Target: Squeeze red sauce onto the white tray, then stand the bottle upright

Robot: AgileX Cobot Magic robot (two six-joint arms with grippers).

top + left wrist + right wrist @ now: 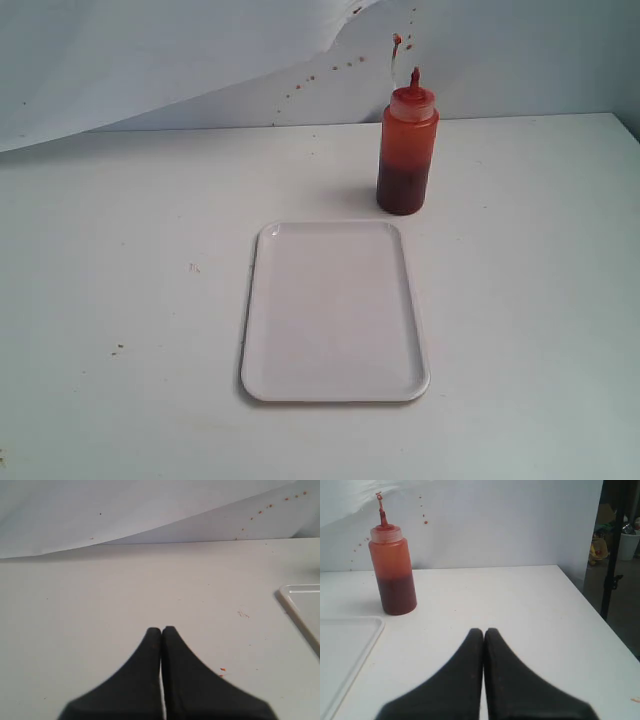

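Observation:
The bottle (407,152) stands upright on the white table just behind the white tray (335,310), orange-red with a darker red lower part and a pointed red nozzle. The tray's surface is bare; no red sauce shows on it. In the right wrist view the bottle (393,570) stands some way ahead of my right gripper (484,630), which is shut on nothing, with a tray corner (350,640) beside it. My left gripper (161,629) is shut and empty, the tray's rim (300,615) off to one side. Neither gripper shows in the exterior view.
Small dried red specks (345,65) dot the white backdrop behind the bottle. The table's right edge (590,607) drops off beside my right gripper, with a dark stand (612,555) beyond it. Tiny specks (222,669) lie on the table near my left gripper.

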